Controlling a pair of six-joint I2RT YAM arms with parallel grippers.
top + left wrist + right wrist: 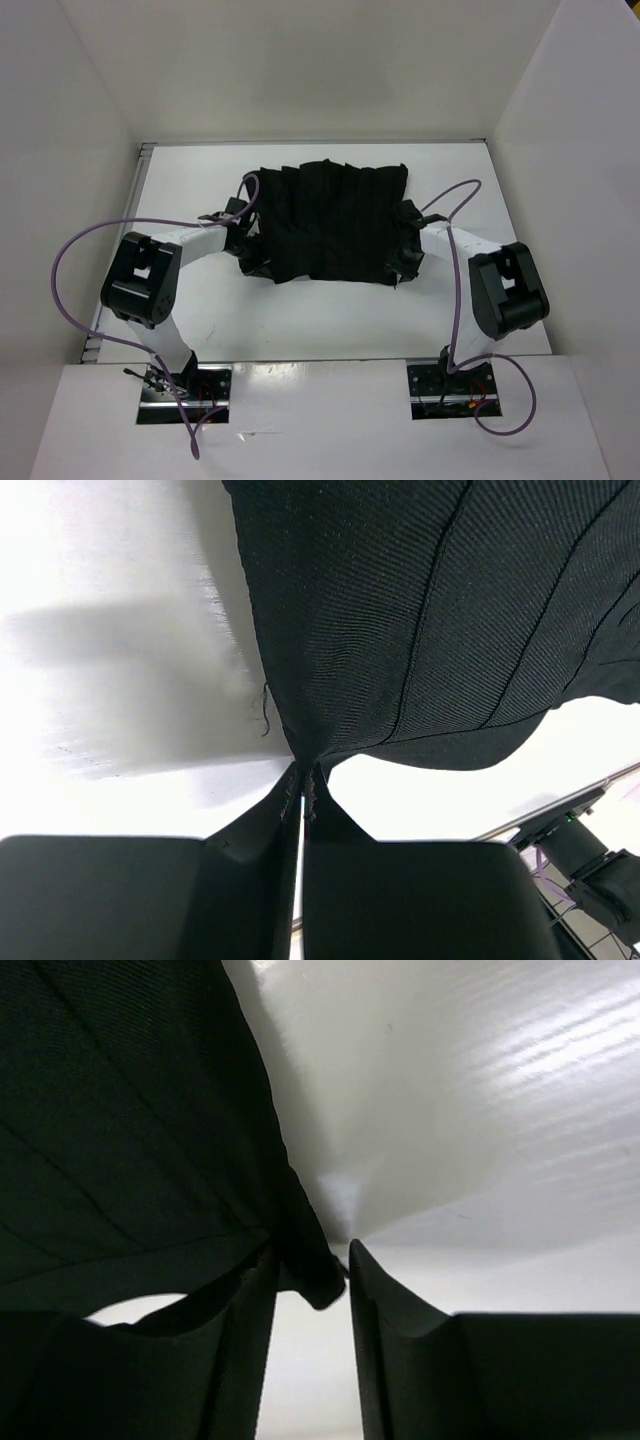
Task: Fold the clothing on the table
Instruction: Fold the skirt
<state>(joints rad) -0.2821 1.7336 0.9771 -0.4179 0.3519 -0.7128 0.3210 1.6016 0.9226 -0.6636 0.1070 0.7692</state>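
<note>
item: clothing (325, 220), black, one piece, with parallel pleat-like creases running near to far. location: spread on the white surface (300, 320), in its far half, between the two arms.

top view: shows the whole outline of the clothing and both arms reaching to its near corners, one on each side. the fingers cannot be made out against the black fabric.

left wrist view: left end effector (302, 772) closed tight, fingers together on a gathered point of the clothing's edge. the fabric fans away from the pinch, with bright surface beside it.

right wrist view: right end effector (311, 1252) with fingers apart. a dark fold of the clothing's edge hangs in the gap, against the finger at the left of that view and reaching the other.
</note>
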